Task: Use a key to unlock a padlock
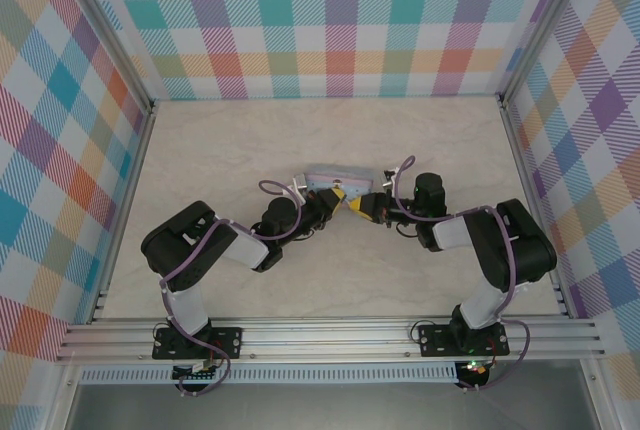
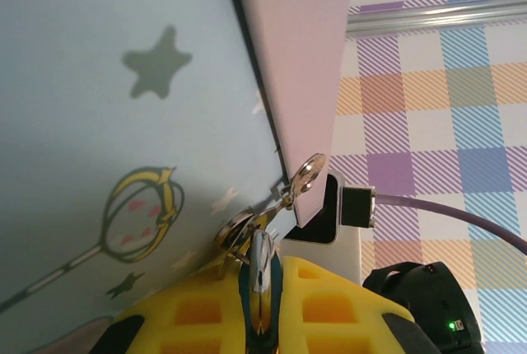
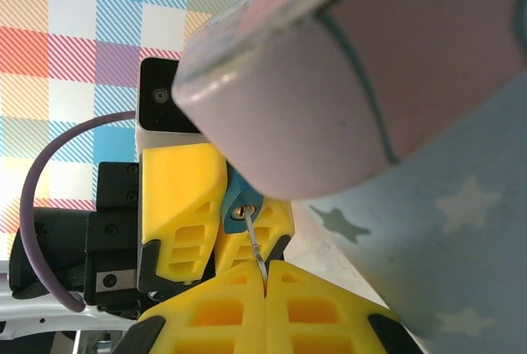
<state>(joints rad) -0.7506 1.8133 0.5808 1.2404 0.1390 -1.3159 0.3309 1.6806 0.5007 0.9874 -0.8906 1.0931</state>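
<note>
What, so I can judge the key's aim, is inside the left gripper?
The blue padlock, keyhole end showing and met by the key. The yellow fingers cover most of its body.

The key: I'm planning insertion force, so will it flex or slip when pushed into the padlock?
Hardly flexes: the key is a thin sliver of stiff metal. It may pivot, since the right gripper pinches it just at its fingertips. Likely very light, being so small.

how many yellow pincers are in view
2. Left yellow-fingered pincer grips the tiny blue padlock; the right pincer, facing it, pinches the thin silvery metal key, both beside the pale-blue tin box.
</note>
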